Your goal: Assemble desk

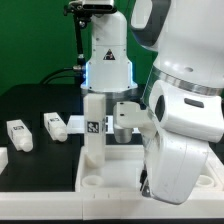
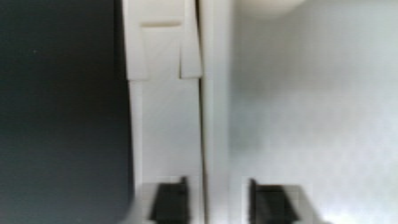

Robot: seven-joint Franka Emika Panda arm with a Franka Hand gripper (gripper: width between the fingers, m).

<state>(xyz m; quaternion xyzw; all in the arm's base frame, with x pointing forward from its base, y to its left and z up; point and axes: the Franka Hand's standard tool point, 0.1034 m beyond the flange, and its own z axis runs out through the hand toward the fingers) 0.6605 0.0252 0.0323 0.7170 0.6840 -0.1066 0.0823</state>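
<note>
I have the desk panel lying flat at the front of the black table. One leg stands upright on it near the corner on the exterior view's left, just behind an open round socket. Two loose legs lie on the table well off to the exterior view's left. The gripper points nearly straight down and sits low over the panel, to the exterior view's right of the standing leg. In the wrist view the panel's raised rim runs as a long pale bar in line with one of the dark fingers. There is a narrow gap between the two tips of the gripper. They are neither pinching nor flanking the standing leg, and the foot of that leg is not clear enough to see how deep it sits. I judge the step in hand to be seating another leg in the corner socket on the exterior view's right. To do it well I want the leg centred between the pads before I commit, and held plumb so it does not bind. Any turning should come in short strokes with a little downward pressure. The panel is unclamped as far as I can see, so side load could slide it or tip the leg.
</note>
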